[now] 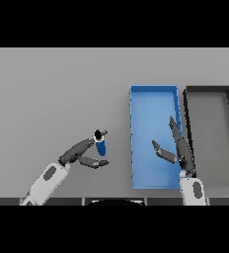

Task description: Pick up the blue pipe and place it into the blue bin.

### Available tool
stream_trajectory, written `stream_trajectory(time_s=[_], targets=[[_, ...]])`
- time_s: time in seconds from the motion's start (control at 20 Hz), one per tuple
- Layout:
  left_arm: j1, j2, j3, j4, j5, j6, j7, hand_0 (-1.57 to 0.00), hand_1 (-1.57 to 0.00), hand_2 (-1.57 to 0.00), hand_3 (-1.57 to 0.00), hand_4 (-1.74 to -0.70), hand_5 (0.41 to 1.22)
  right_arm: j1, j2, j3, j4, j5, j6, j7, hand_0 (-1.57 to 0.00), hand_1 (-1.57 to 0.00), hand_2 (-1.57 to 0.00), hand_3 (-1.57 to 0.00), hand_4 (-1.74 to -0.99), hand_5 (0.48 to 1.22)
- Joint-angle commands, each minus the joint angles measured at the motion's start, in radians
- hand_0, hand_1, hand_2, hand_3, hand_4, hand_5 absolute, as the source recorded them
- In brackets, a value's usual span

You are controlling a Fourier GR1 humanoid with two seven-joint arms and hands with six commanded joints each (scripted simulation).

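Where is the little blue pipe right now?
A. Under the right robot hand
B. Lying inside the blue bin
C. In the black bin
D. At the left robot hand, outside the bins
D: the blue pipe stands at the left robot hand, left of the blue bin.

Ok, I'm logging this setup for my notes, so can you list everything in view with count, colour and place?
blue pipe: one, blue with a dark top end, upright on the table left of the blue bin, at the left hand's fingers.
blue bin: one, blue, right of centre.
dark bin: one, black rim and grey floor, beside the blue bin on its right.
table: one, grey.
left hand: dark, curled round the pipe.
right hand: dark, fingers straight, over the blue bin's right side.
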Motion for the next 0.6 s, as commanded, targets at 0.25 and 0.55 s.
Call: stream_trajectory(time_s=[0.25,0.55], targets=[[-0.059,-0.106,0.012,0.099,0.019,0.007,-0.058,0.0,-0.03,-0.11,-0.1,-1.14,0.55,0.0,0.001,0.0,-0.009,-0.001,0.0,0.005,0.0,0.0,0.0,0.0,-1.266,0.601],[-0.039,-0.178,0.04,0.11,0.07,0.037,-0.072,-0.99,-1.07,-1.12,-1.1,-1.53,1.02,-0.006,-0.004,-0.006,-0.004,-0.005,0.002,-0.003,0.0,0.0,0.0,0.0,-1.262,0.611]])
